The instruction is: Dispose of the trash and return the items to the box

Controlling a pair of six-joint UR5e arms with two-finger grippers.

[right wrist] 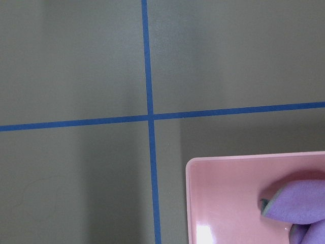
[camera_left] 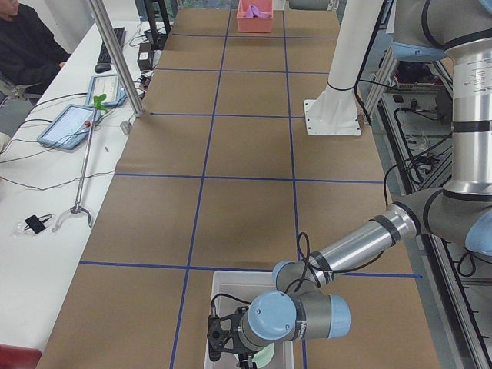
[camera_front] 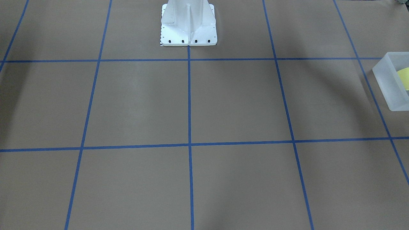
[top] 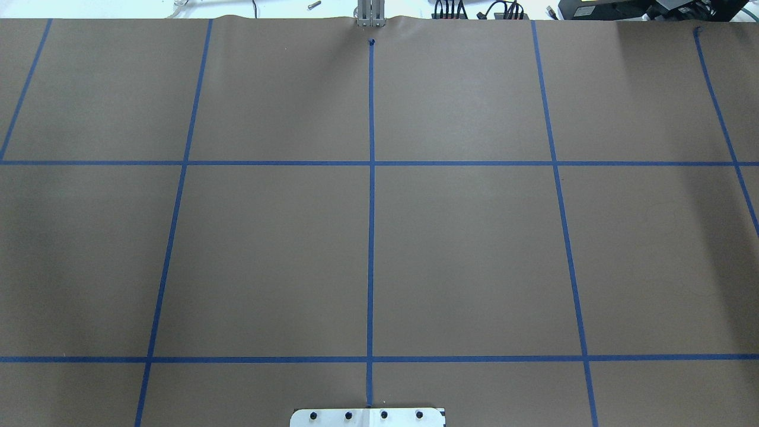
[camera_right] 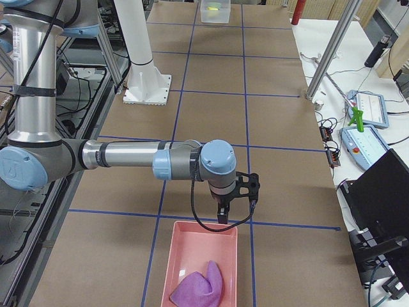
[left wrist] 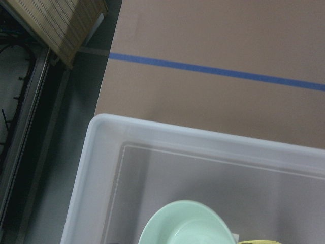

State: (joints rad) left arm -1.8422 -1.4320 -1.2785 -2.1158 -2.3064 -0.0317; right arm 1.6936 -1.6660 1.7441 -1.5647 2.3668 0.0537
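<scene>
Stretching the left arm (camera_left: 361, 242) low across the table (camera_left: 246, 146), elbow folded, wrist pointing down over the box (camera_left: 246, 274) at six o'clock in the left-end view. Finding bowl (left wrist: 185, 226) and cup (camera_front: 404, 78) already lying inside, right beneath the left gripper (camera_left: 223, 338). Hovering the right gripper (camera_right: 222, 216) at the pink tray's (camera_right: 185, 256) twelve-o'clock rim. Hiding both jaw openings; cannot tell. Keeping the right jaws empty.
</scene>
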